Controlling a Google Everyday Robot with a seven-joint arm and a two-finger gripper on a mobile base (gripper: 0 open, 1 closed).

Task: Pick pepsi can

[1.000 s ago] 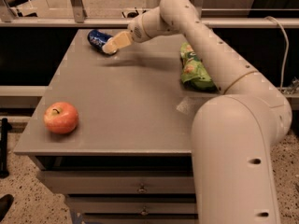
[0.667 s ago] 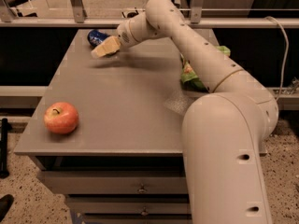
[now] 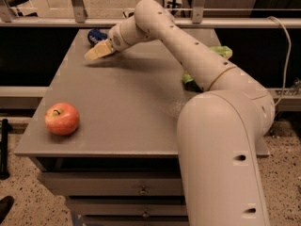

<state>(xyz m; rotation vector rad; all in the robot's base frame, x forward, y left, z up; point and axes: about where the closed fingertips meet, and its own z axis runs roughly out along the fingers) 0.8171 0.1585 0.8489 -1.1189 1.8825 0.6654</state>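
As I watch feed: gripper (image 3: 95,52) low over far left part of grey table (image 3: 127,107), just in front of pepsi can (image 3: 96,35). Can sits by table's far left edge, partly hidden behind wrist. Honestly can't tell if gripper spread or closed. Red apple (image 3: 61,118) near table's front left corner. Green snack bag (image 3: 222,53) at table's right edge, behind arm (image 3: 188,51).
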